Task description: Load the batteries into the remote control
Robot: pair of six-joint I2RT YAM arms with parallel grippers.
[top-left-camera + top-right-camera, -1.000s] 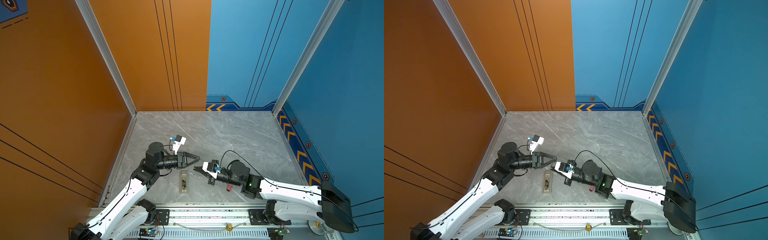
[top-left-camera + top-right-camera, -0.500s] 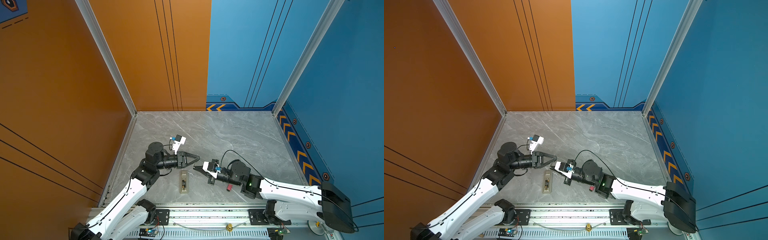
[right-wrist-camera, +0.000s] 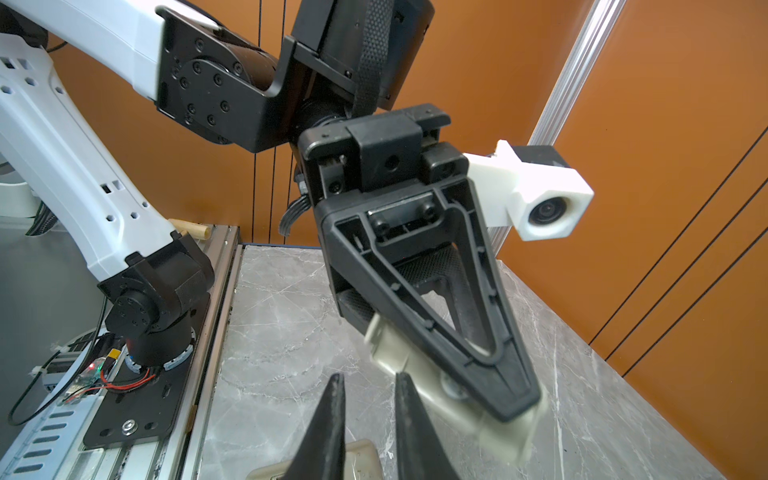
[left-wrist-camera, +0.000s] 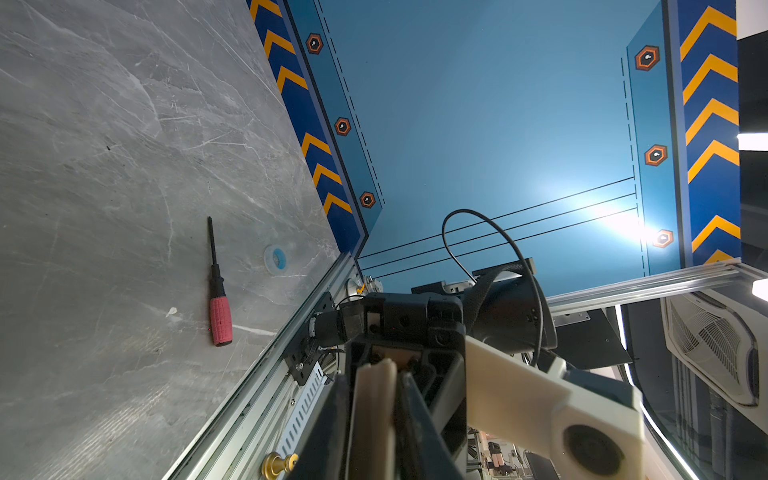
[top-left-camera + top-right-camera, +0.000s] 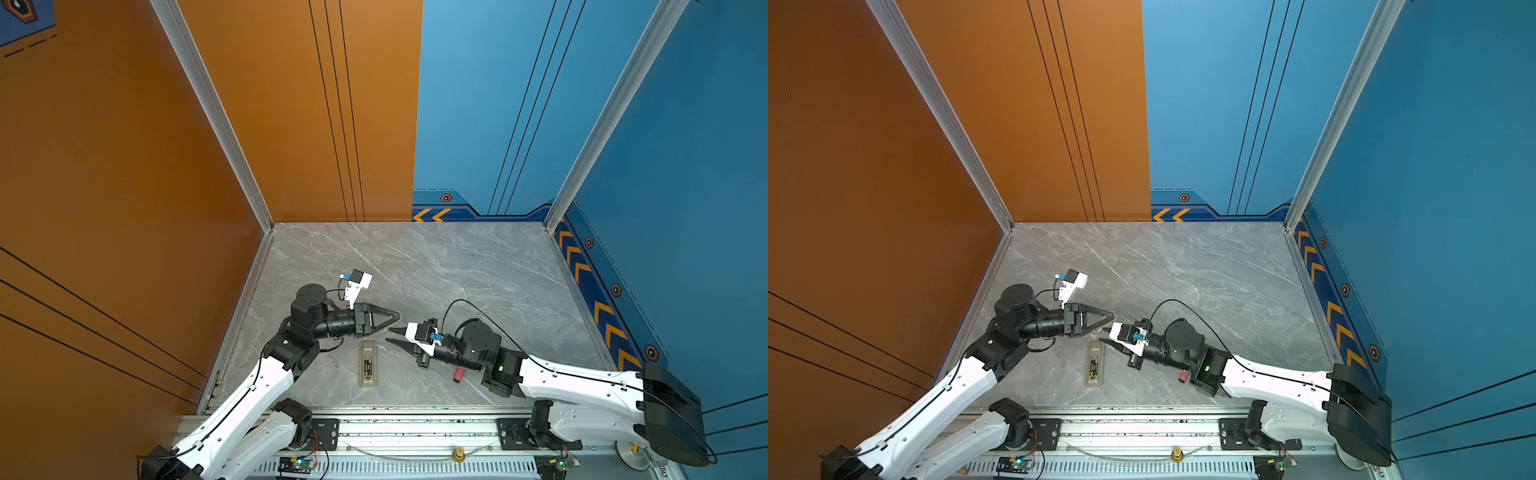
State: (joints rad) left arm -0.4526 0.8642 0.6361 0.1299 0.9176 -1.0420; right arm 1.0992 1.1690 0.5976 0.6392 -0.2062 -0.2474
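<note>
The remote control lies back up on the grey table near its front edge in both top views. Its battery recess stands uncovered, with the dark batteries lying in it. Just beyond the remote's far end, above the table, my left gripper is shut on a flat beige cover piece. My right gripper faces it tip to tip, open, with nothing between its fingers. The remote's end shows just under those fingers.
A screwdriver with a pink handle lies on the table, partly under my right arm. A small blue and white ring lies beside its shaft. The metal rail runs along the table's front edge; walls enclose the other sides.
My right gripper's fingers have parted a little. The left gripper has tightened on the beige piece. Both arms have hardly moved.
</note>
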